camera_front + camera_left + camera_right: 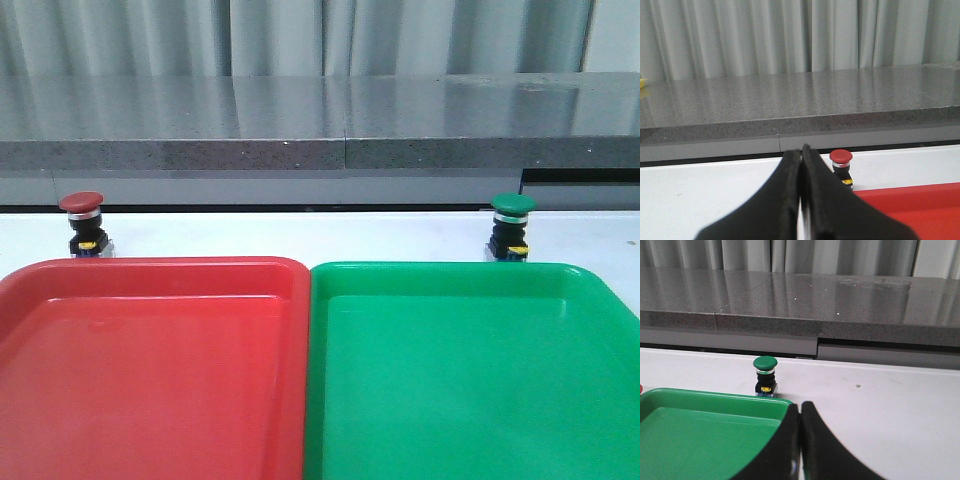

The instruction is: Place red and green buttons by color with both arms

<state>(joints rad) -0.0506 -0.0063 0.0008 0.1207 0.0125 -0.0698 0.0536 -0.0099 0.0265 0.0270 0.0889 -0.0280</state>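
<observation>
White table holds upright red button and green button

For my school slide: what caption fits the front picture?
Red button and green button stand behind matching trays.

I find no text, label, brand or number that I can read in any view. The yellow tabs on the red button and the green button carry dark marks, but they are too small to make out.
</observation>
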